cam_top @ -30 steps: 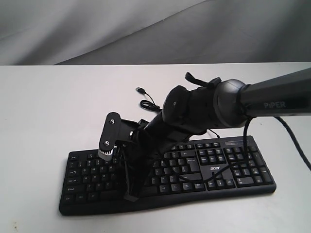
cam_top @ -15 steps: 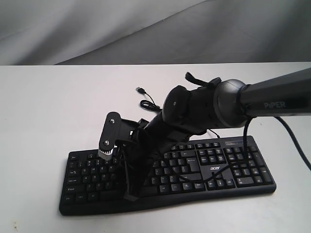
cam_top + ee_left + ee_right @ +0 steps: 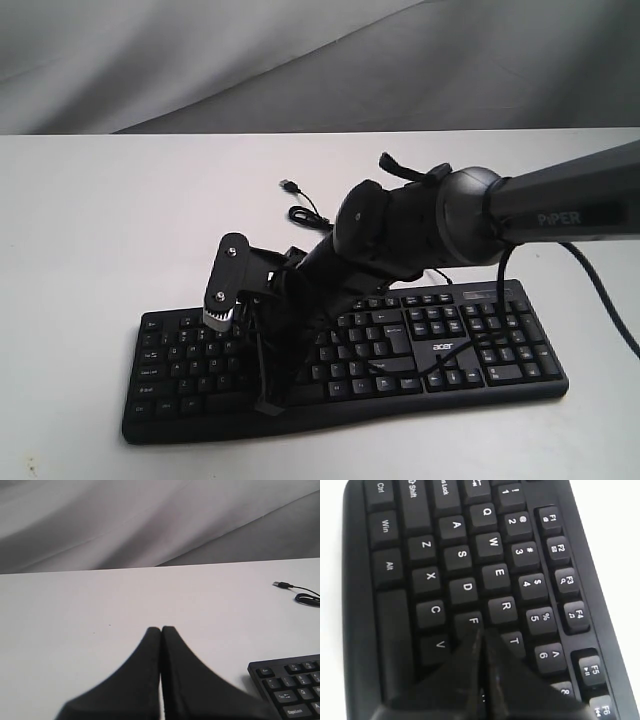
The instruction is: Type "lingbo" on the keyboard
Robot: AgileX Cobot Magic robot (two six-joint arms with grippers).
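The black keyboard (image 3: 450, 350) lies on the white table, its "acer" logo near the number pad. My right gripper (image 3: 268, 405) reaches across to the left half of the keys, pointing steeply down. In the right wrist view the right gripper (image 3: 482, 630) is shut with nothing in it. Its tips lie over the keyboard (image 3: 465, 555) between the F and T keys, hiding the key under them. I cannot tell whether they touch a key. My left gripper (image 3: 161, 628) is shut and empty over bare table, left of the keyboard's corner (image 3: 290, 685). It is out of the exterior view.
The keyboard's thin black USB cable (image 3: 300, 205) lies coiled behind the keyboard, its plug (image 3: 280, 584) loose on the table. A black cable from the right arm (image 3: 560, 205) droops over the number pad. A grey cloth backdrop (image 3: 300, 60) hangs behind the table.
The right arm has held still. Its fingertips stay at about the same spot over the left half of the keys.
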